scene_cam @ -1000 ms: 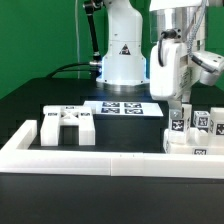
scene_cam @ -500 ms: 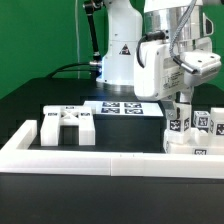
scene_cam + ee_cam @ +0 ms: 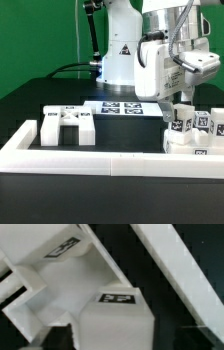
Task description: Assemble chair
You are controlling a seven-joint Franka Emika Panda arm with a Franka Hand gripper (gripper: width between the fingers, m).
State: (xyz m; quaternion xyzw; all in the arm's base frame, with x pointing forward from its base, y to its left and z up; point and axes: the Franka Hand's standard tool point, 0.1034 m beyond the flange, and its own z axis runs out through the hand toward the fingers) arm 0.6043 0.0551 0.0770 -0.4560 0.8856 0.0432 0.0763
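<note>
We judge the chair far from finished. At the exterior view's right a cluster of upright tagged pieces (image 3: 198,128) stands close together just behind the border wall (image 3: 90,160). Whether any of them are already joined we cannot tell. A bracket-like piece (image 3: 66,126) lies well apart at that view's left, also beside the wall, so it has yet to be brought over and fitted.

The tool (image 3: 184,104) is down around the top of the nearest post of the cluster. We cannot tell whether its jaws are apart or gripping. The wrist view shows white tagged parts (image 3: 110,319) very close, with the dark fingertips at the bottom left and right.

The bench (image 3: 30,110) is matte black, with the marker board (image 3: 122,108) flat at its middle. Behind are the arm's base (image 3: 122,55), a dark cable (image 3: 70,68) and a green backdrop (image 3: 40,30)
</note>
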